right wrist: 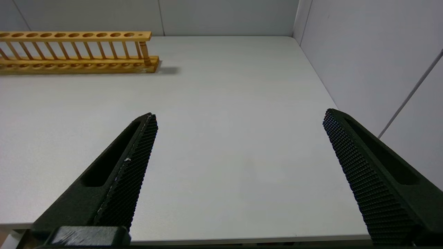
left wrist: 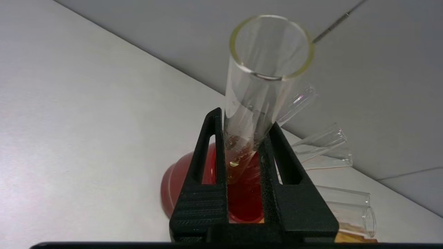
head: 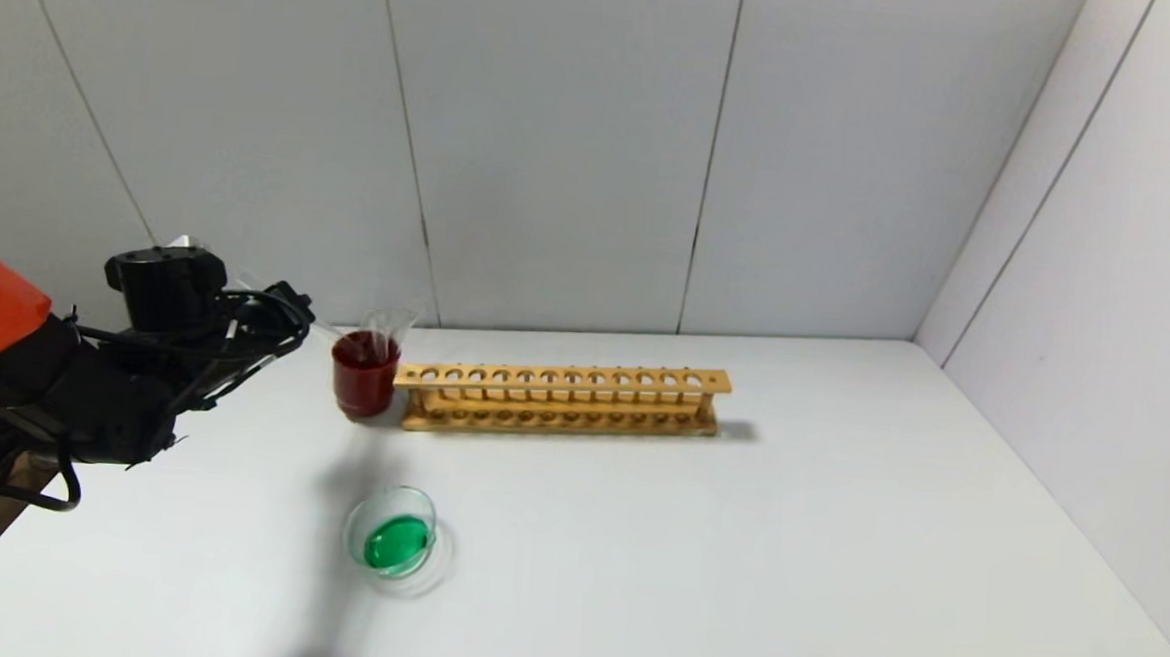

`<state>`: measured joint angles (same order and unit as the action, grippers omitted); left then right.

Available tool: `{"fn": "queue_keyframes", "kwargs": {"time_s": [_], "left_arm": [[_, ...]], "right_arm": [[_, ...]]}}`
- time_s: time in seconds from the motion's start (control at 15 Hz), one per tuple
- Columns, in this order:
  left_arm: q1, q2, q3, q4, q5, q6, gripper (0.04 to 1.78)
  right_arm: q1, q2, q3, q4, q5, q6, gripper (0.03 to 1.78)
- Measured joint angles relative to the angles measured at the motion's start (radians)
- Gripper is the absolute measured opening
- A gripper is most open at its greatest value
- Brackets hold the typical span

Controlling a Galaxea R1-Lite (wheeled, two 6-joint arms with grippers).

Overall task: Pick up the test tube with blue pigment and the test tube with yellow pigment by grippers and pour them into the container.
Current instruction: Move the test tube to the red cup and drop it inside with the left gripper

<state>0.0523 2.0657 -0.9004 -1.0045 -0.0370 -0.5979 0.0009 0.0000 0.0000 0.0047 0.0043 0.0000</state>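
Observation:
My left gripper (head: 285, 318) is at the left, just beside the dark red cup (head: 364, 385). In the left wrist view it (left wrist: 244, 119) is shut on the test tube with yellow pigment (left wrist: 263, 86), which holds only a little yellow residue at its lowest part. The tube's bottom end hangs over the cup's mouth (left wrist: 242, 207). The container (head: 418, 501), a clear glass dish, stands nearer the front and holds green liquid. The test tube with blue pigment cannot be made out. My right gripper (right wrist: 238, 116) is open and empty over bare table near the front right edge.
Several colourless tubes (left wrist: 322, 141) lean out of the red cup (left wrist: 176, 180). An empty wooden rack (head: 561, 397) stands right of the cup and shows in the right wrist view (right wrist: 76, 52). Grey walls close off the back and the right.

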Motion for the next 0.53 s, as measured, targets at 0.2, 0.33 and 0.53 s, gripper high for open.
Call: {"fn": "queue_keyframes", "kwargs": {"time_s": [0.2,0.33,0.53], "left_arm": [[0.000,0.002,0.000,0.001,0.002,0.000,0.31],[0.008,0.003,0.001,0.003,0.001,0.000,0.31],[0.023,0.007,0.003,0.002,0.001,0.005,0.31]], "right_arm": [[0.001,0.000,0.000,0.000,0.000,0.000,1.75],[0.000,0.000,0.000,0.000,0.000,0.000,1.75],[0.000,0.000,0.000,0.000,0.000,0.000,1.75]]}}
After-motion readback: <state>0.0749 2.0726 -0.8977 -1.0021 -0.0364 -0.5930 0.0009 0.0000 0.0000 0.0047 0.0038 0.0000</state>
